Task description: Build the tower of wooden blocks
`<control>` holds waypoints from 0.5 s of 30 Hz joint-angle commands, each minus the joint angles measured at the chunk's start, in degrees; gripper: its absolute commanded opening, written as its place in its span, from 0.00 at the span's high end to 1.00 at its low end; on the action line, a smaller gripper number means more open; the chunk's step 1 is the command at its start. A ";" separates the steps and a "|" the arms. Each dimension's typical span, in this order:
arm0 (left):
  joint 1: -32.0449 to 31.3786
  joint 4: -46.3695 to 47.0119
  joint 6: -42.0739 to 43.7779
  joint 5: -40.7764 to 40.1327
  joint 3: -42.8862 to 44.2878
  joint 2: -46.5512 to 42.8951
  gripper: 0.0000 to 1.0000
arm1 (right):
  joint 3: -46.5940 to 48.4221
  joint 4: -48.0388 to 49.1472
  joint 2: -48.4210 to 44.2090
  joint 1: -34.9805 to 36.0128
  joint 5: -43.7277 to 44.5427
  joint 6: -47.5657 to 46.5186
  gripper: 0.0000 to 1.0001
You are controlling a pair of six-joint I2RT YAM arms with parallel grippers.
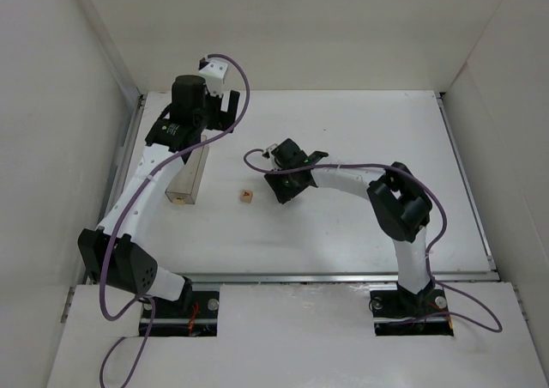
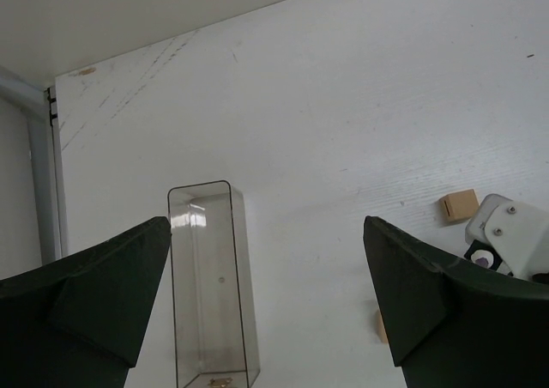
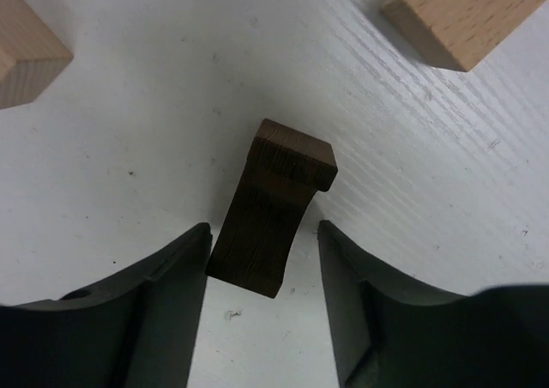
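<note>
Wood block [image 1: 177, 197] in clear box [image 1: 196, 178], near end; tan block [image 1: 246, 196] outside.

One tan block [image 3: 21, 53] was cropped at the left edge, second tan block [image 3: 463, 15] at the top, dark block [image 3: 274, 208] between right gripper [image 3: 263, 229] fingers, grip unclear, clear box [image 2: 210, 276] ran off the bottom.

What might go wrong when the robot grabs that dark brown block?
1. The dark block looks slanted between the right pincer fingers, with a gap on one side. When squeezed, it might twist or pop out.
2. One tan block and another tan block lie near. If the dark block slides or swings, it may bump them away.
</note>
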 commanded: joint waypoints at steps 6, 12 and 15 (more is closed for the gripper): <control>-0.06 1.60 0.76 1.24 1.00 -1.34 0.11 | 1.95 -0.97 -0.46 0.73 1.54 0.24 0.94; -0.06 -0.42 8.31 10.01 -1.28 -2.39 0.25 | -5.05 6.22 -10.73 0.03 0.75 -5.21 1.00; 1.25 -2.70 16.82 21.94 -1.28 -2.91 0.25 | -12.70 20.57 -23.90 -1.82 -2.13 -8.63 1.00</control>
